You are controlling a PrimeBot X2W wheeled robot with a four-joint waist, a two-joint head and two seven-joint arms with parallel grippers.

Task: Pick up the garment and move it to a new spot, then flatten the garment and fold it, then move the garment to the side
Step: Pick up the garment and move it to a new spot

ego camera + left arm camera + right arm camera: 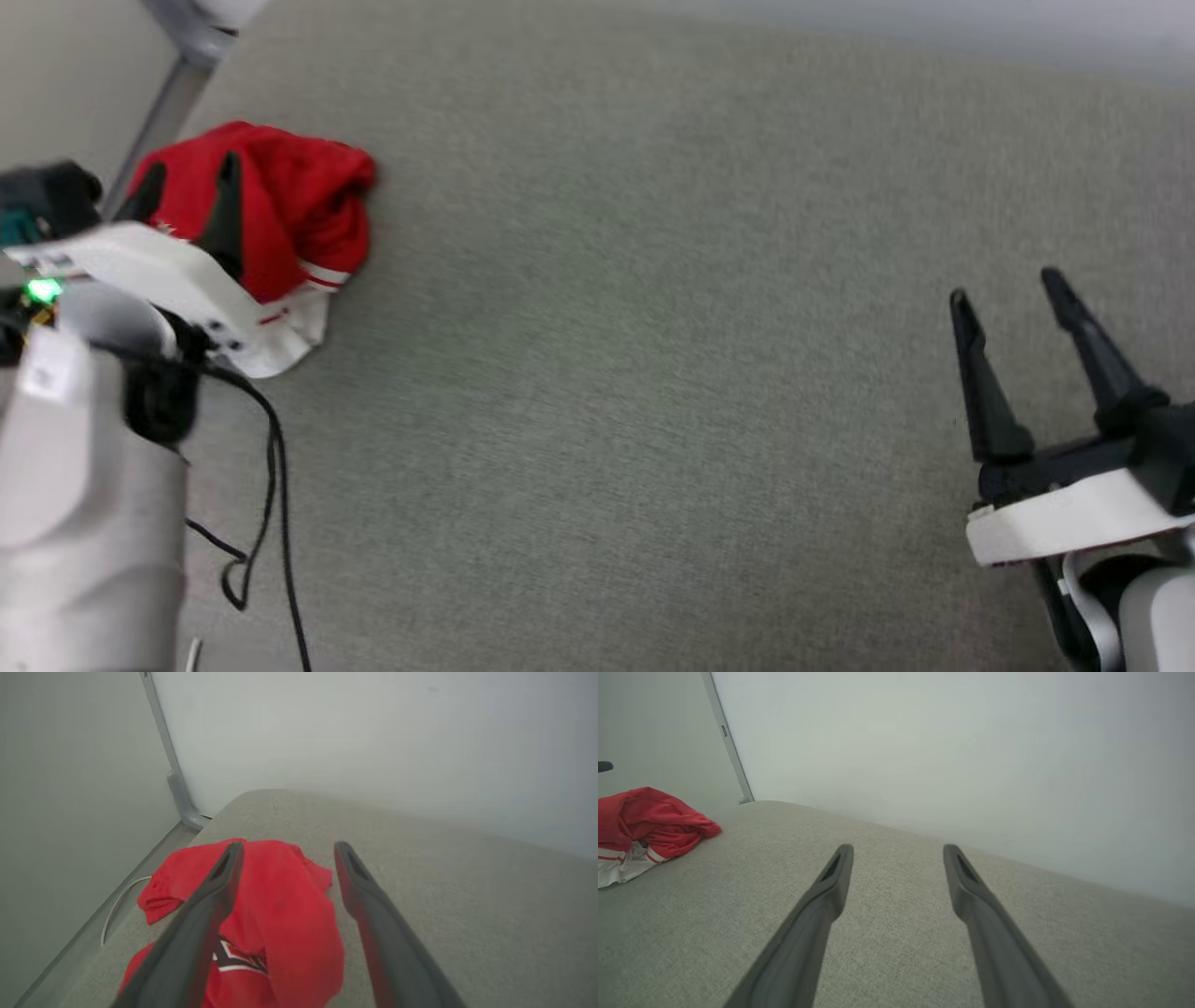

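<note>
**Head view first: garment bunched at far left, both grippers spread and empty**

Head view: I see the garment (299, 205) crumpled in a red heap at the far-left edge of the grey cloth surface (653, 373). Its white sleeve (289, 341) with striped trim (322, 277) is on the near side. My left gripper (191, 168) is over the heap, fingers apart, nothing pinched. It doesn't touch the cloth surface. My right gripper (1006, 287) is well apart at lower right, fingers apart, empty, above bare surface. A green light (42, 291) is lit on the left arm. A white sticker (42, 378) there is too blurred to read. A black cable (275, 485) hangs from that wrist.

Left wrist view: left gripper (289, 847) fingers are splayed, with the garment (285, 914) between and under them. Dark, white-outlined lettering (233, 959) peeks out beside one finger, unreadable. A grey post (175, 784) and a white cord (117, 905) sit beyond the surface edge.

Right wrist view: right gripper (899, 848) is released, over bare surface. The garment (649, 816) lies well apart at that view's left edge, with striped trim (616, 857) showing.
</note>
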